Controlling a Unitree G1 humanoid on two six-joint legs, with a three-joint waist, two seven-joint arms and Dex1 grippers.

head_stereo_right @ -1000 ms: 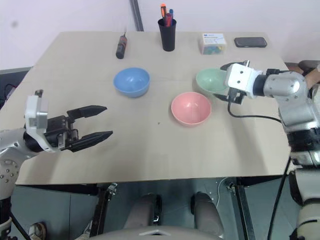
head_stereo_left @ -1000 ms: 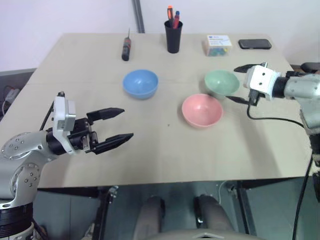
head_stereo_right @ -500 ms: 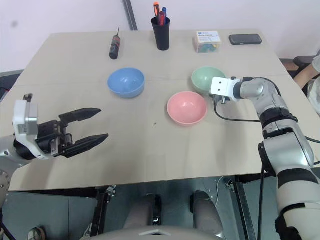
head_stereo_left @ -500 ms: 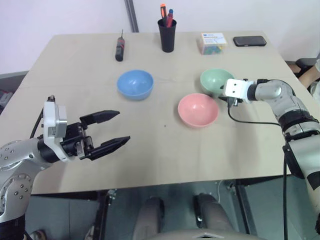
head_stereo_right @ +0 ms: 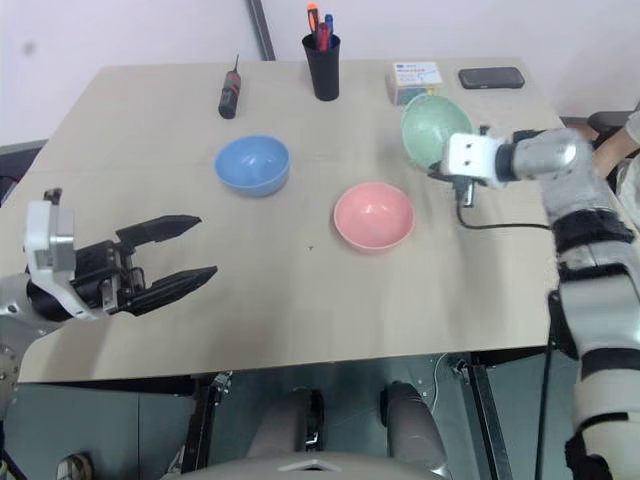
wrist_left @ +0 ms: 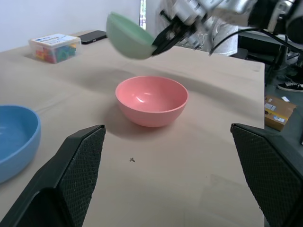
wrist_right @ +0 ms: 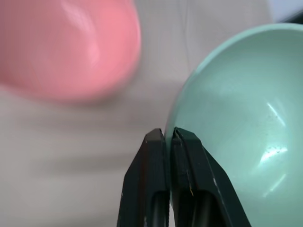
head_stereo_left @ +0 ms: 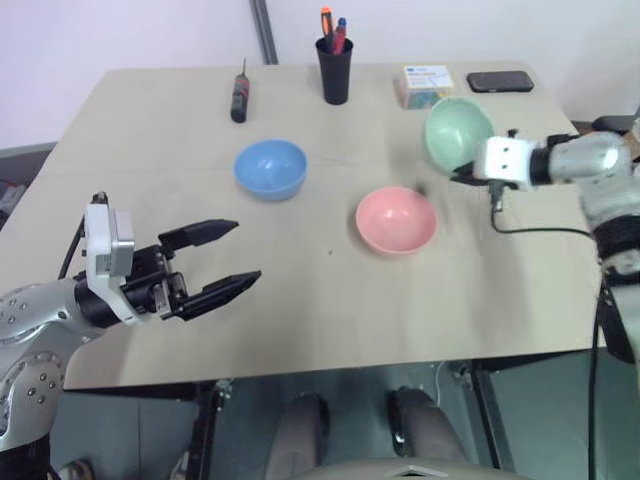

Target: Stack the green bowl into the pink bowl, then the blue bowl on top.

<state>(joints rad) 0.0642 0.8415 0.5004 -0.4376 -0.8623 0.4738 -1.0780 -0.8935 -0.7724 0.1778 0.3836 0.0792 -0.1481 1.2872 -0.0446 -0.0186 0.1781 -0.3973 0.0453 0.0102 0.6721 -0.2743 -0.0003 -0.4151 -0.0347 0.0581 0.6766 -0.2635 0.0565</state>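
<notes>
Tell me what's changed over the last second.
The right gripper closed on the green bowl's rim and lifted it off the table, tilted. The pink bowl, blue bowl and open left gripper stayed put.

right gripper (wrist_right: 169, 135) now pinching the green bowl (head_stereo_left: 458, 131) by its rim, lifting it tilted off the table (head_stereo_left: 300, 310), beside the pink bowl (head_stereo_left: 396, 220)

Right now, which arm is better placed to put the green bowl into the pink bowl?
Right. Its gripper is shut on the green bowl, lifted beside the pink bowl; the left gripper hangs open, farther off.
</notes>
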